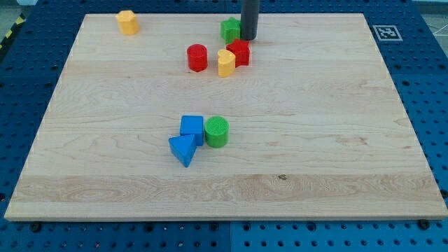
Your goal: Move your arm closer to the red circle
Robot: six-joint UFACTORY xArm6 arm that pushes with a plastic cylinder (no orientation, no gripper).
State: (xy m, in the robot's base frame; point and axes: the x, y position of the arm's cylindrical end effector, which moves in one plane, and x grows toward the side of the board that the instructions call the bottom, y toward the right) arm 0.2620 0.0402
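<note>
The red circle stands on the wooden board near the view's top, left of centre. My tip is at the view's top, right of the red circle and apart from it. The tip is next to a green block on its left and just above a red block. A yellow block stands between the red circle and the red block, touching the red block.
A yellow block sits at the view's top left. A blue square block, a blue triangle and a green circle cluster near the board's middle. A marker tag lies off the board's top right corner.
</note>
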